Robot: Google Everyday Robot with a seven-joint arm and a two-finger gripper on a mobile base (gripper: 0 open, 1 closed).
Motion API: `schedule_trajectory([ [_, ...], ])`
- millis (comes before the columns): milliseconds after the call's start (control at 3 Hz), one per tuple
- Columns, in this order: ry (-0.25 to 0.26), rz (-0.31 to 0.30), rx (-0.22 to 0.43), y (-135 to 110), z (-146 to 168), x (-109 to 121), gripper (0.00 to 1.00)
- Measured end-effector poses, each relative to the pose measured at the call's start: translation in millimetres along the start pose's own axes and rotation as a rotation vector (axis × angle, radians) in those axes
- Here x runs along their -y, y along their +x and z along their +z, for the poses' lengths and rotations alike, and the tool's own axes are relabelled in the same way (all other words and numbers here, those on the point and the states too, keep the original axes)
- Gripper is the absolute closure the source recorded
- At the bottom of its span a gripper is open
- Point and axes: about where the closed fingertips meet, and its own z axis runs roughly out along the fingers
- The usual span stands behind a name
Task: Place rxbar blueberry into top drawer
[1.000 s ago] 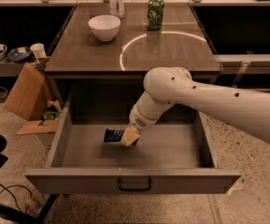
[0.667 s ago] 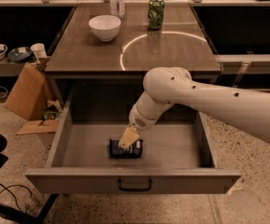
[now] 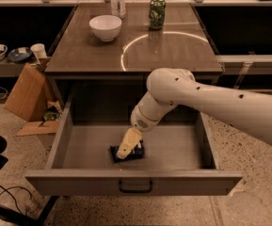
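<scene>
Release | cream gripper (image 3: 125, 150) on glossy navy-blue rxbar blueberry (image 3: 139, 151), flat in open grey-brown top drawer (image 3: 135, 179) (jaws' state cannot be told) | to be lifted straight up, bar undisturbed.

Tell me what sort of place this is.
Probably an office kitchenette or lab mock-up: a counter with a bowl and green can, an open top drawer where the gripper sits over the rxbar blueberry, and a cardboard box on a speckled floor.
</scene>
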Motion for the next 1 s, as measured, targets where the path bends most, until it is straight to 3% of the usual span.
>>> schedule_trajectory([
  [333,-0.015,-0.059,0.064,-9.8,-47.6,-8.5,0.0],
  [667,-0.024,-0.13,0.14,-5.6,-125.6,-16.6,0.0],
  [1000,-0.035,-0.172,0.238,10.9,-172.2,-14.4,0.0],
])
